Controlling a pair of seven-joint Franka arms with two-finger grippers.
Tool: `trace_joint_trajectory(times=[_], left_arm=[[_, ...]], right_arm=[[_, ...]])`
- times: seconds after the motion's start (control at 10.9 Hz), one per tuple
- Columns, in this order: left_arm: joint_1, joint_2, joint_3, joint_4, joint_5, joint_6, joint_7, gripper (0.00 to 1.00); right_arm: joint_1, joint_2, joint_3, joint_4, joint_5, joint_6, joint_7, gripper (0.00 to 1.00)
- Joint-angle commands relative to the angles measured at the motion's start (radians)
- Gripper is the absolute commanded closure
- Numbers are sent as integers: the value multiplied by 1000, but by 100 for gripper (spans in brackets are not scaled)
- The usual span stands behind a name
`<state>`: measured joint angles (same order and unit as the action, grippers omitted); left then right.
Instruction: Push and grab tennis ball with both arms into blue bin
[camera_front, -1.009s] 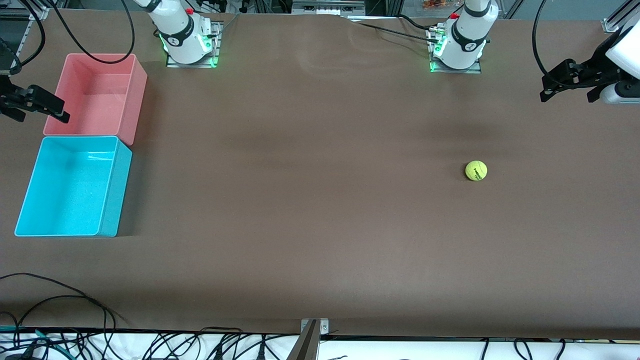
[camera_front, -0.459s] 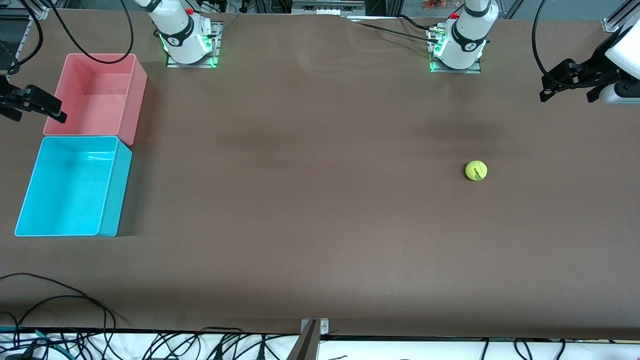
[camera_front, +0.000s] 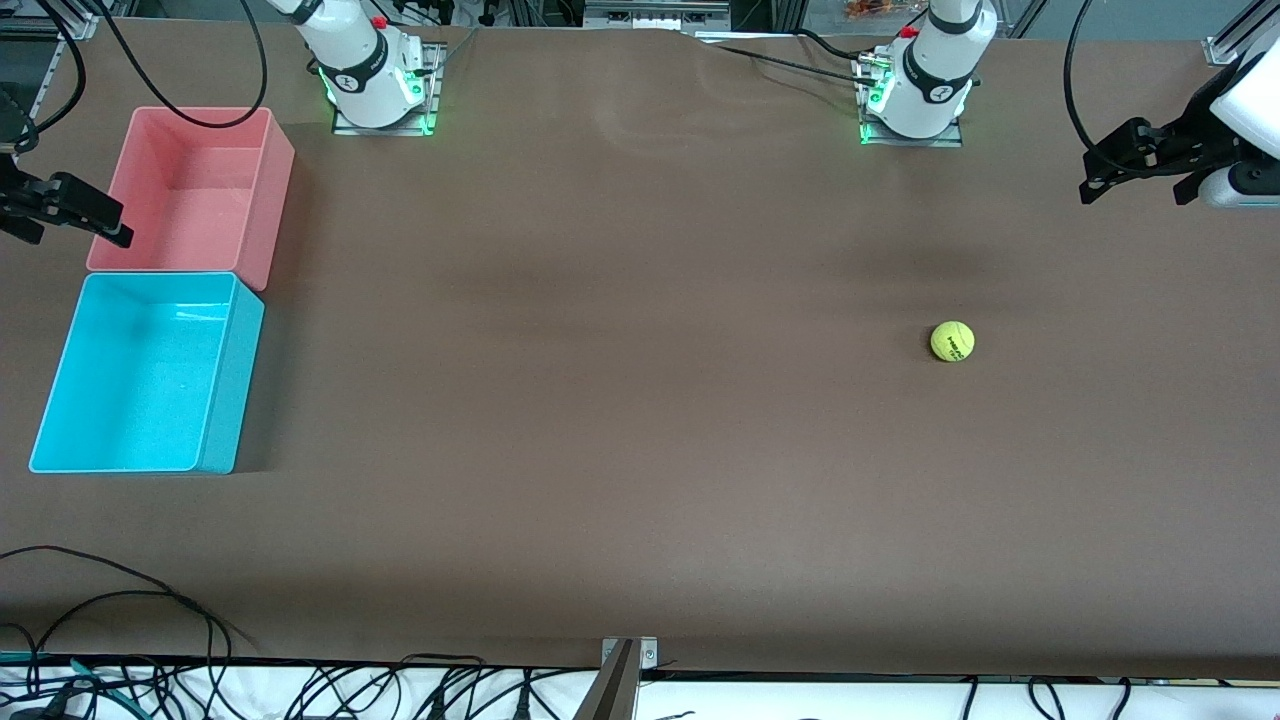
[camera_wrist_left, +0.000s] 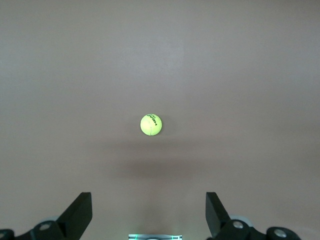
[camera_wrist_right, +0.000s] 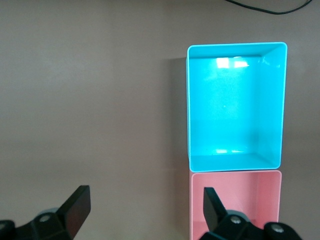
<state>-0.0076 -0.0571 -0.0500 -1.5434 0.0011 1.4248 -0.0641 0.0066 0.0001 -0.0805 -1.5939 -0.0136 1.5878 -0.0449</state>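
Front view: fuzzy yellow-green tennis ball (camera_front: 952, 341), dark lettering.

The tennis ball (camera_front: 952, 341), fuzzy yellow-green with dark lettering I can't quite read, sits alone on the bare brown table toward the left arm's end. The blue bin (camera_front: 233, 390), bright cyan with tall walls, stands upright and open at the right arm's end, apparently touching the pink bin (camera_front: 275, 190).

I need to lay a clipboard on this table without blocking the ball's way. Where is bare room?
Bare brown table runs between the tennis ball and the blue bin, but that is the ball's likely route. The strip nearer the front camera than both looks safer. It is crowded at the right arm's end, where the pink bin abuts the blue bin.
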Motion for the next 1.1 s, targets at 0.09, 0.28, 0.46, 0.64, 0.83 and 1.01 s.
trace_joint_trajectory(times=[0.09, 0.28, 0.46, 0.64, 0.83, 1.01], left_arm=[[-3, 5, 4, 19, -16, -18, -6, 0], [-5, 5, 4, 19, -16, -18, -6, 0], [-5, 5, 4, 19, -16, -18, -6, 0], [-5, 5, 4, 20, -16, -18, -6, 0], [-2, 5, 6, 20, -16, -18, -5, 0], [3, 3, 7, 19, -16, -18, -5, 0]], right_arm=[[-4, 9, 1, 22, -17, 3, -6, 0], [1, 6, 4, 22, -23, -12, -9, 0], [-8, 9, -4, 17, -12, -12, -6, 0], [-8, 8, -18, 15, -8, -32, -1, 0], [-8, 4, -18, 15, -9, -42, 7, 0], [-8, 3, -33, 15, -8, -42, 7, 0]])
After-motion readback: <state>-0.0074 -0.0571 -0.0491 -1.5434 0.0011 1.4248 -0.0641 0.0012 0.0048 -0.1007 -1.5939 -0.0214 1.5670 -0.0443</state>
